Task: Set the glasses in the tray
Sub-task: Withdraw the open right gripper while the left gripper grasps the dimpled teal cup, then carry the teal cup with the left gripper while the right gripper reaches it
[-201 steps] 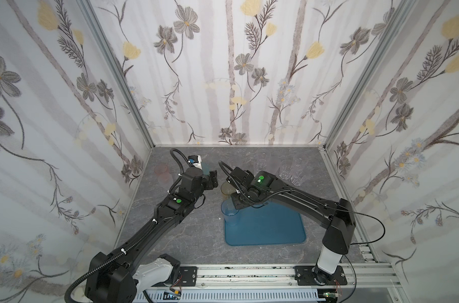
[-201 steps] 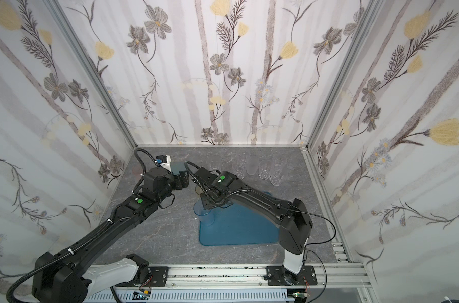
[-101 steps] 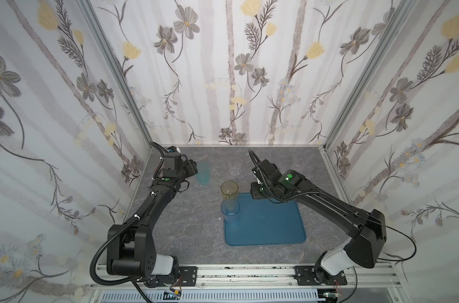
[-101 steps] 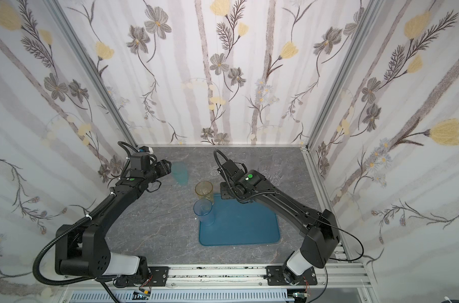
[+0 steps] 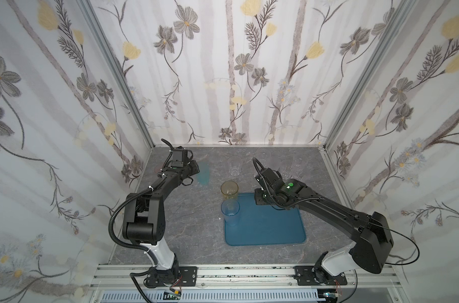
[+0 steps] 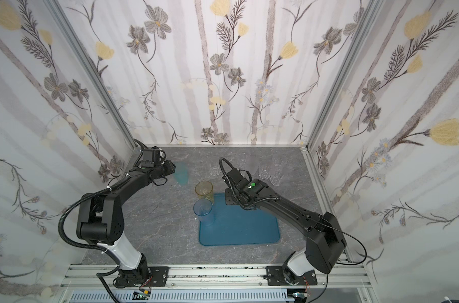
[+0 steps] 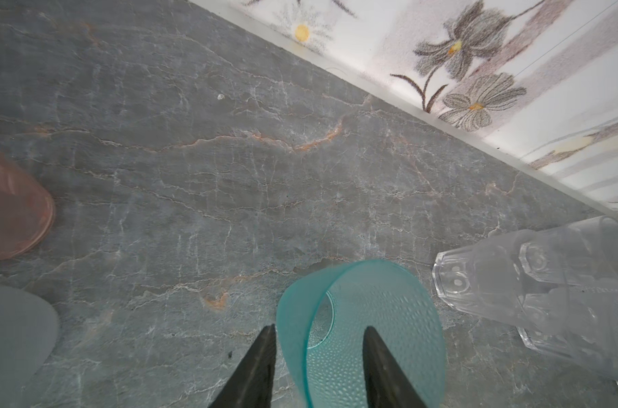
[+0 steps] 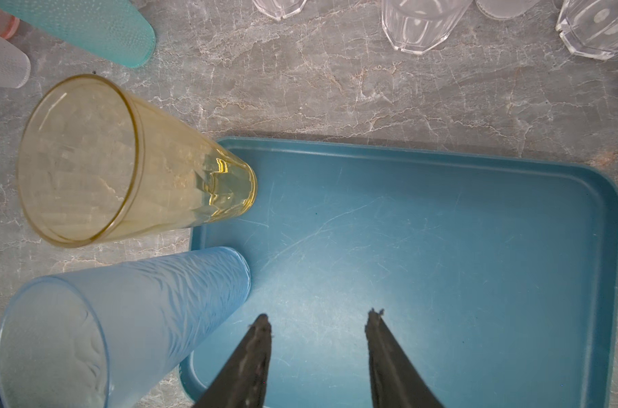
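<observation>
The left gripper [image 7: 321, 327] straddles the teal tumbler's [image 7: 388, 311] wall, jaws spread. The right gripper [image 8: 318, 313] hangs spread and empty over the tray [image 8: 459, 247].

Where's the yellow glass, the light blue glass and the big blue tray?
yellow glass [image 8: 173, 180], right wrist view, on its see-through side wall.
light blue glass [image 8: 152, 300], right wrist view, on its frosted side wall.
tray [image 8: 441, 265], right wrist view, on its bare floor.

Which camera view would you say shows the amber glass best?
The right wrist view: the amber glass looms large there, rim to base, its base on the tray corner. Both top views show it small and distant; the left wrist view misses it.
</observation>
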Available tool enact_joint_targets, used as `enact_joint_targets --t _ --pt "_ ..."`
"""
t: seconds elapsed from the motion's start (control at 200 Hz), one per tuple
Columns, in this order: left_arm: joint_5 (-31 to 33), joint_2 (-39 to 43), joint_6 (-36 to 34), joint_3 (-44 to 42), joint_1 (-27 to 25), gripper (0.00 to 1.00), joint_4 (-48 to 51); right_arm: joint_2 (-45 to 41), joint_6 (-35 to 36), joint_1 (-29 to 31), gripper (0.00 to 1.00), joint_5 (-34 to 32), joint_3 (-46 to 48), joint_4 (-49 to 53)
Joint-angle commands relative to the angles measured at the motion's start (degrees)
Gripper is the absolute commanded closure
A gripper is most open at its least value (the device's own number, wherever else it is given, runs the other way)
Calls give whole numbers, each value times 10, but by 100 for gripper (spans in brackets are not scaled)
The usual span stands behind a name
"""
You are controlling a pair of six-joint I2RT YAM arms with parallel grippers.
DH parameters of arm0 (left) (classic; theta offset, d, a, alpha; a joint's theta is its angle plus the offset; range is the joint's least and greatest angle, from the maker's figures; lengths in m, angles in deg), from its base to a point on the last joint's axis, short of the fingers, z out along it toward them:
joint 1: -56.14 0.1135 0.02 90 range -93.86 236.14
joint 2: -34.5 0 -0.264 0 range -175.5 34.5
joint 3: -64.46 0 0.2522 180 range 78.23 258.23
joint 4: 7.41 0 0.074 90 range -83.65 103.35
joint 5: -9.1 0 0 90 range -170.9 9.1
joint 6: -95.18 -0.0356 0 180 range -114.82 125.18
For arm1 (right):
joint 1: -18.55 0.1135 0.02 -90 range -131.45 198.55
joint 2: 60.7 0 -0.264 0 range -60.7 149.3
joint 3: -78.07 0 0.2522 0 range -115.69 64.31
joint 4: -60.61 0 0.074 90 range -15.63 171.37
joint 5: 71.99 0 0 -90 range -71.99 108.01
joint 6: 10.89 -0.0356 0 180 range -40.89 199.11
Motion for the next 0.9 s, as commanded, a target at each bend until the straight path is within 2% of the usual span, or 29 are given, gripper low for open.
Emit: enact_joint_targets --t 0.0,0.23,0.39,0.545,0.66,0.754,0.894 --pt "26 -12 -17 8 -6 59 23 -9 -4 -2 54 -8 13 -39" --pt "57 -35 -31 14 -16 71 44 -2 -5 -2 54 4 17 -52" --pt "67 -27 -36 15 -19 89 59 -6 -4 -2 55 1 20 -51" --pt "66 7 -35 18 -19 100 69 -10 -6 -2 55 -1 24 -52" --pt "71 54 -21 23 -25 100 77 -22 -6 -2 55 -13 14 -53" --pt "109 99 6 35 -66 100 90 -61 -1 -2 56 -42 -3 -52" --pt "167 113 37 86 -199 100 96 -76 12 -2 56 -69 -42 -68"
